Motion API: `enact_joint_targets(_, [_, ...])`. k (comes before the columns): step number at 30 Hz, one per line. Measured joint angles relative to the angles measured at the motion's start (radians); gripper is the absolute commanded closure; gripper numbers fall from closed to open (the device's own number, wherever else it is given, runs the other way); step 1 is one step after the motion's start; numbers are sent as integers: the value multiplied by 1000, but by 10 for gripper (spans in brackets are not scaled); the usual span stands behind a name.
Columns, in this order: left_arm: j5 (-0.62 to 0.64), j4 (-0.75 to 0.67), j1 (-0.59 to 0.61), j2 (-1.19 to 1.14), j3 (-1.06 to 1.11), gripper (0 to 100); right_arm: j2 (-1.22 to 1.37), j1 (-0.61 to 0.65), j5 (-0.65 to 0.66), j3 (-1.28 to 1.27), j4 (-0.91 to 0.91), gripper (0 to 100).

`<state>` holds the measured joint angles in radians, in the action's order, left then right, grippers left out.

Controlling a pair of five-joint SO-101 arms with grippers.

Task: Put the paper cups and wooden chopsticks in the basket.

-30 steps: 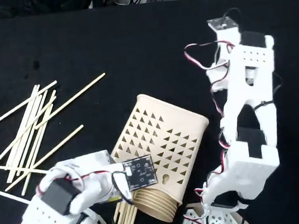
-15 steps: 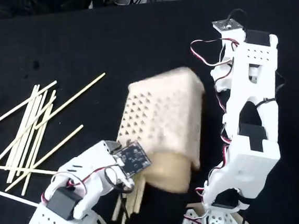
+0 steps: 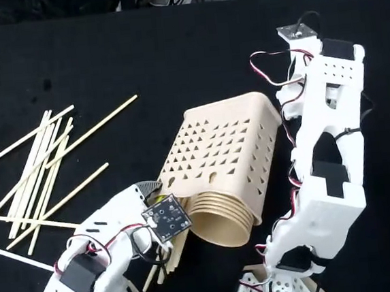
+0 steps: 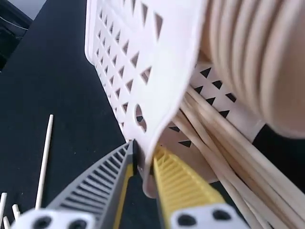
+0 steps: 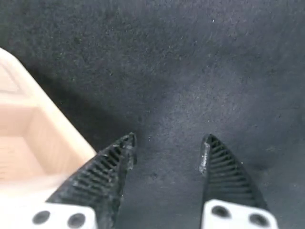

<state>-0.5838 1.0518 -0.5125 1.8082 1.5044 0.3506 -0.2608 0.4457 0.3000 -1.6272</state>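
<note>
A black worktop [image 3: 173, 52] spans the high view. The right arm [image 3: 327, 168] stretches up the right side of the frame, from the lower edge to the upper right. The basket [image 3: 223, 150] lies tipped on its side at the centre, with its mouth towards the lower edge. The left arm [image 3: 89, 258] rises from the lower left corner. A nested stack of paper cups [image 3: 222, 219] sits in the basket's mouth, rims showing. Loose wooden chopsticks [image 3: 40, 166] lie scattered at the left of the frame, and a few more [image 3: 165, 261] poke out of the mouth just beside the cups. The left arm's fingers [image 4: 127, 155] pinch the basket's wall at its rim, grey outside and yellow inside. The right arm's fingers [image 5: 119, 155] are spread above bare worktop, just beside the basket's closed end.
</note>
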Motion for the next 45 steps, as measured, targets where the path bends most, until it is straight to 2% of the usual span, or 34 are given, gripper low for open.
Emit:
enact_joint_targets(15, [14,0,-2,0,-155,972,0,-29,55,34,-9,769])
enact_joint_targets(19, [135,-77,-9,-2,-204,971,0,-2,57,-15,-3,769])
enact_joint_targets(24, [293,-256,-5,-20,-209,971,0,9,57,-112,57,769])
enact_joint_targets(32, [350,-473,-3,-258,-267,971,0,9,57,-150,91,769])
enact_joint_targets(45, [454,-520,-5,-752,-674,971,0,-3,64,-149,84,769])
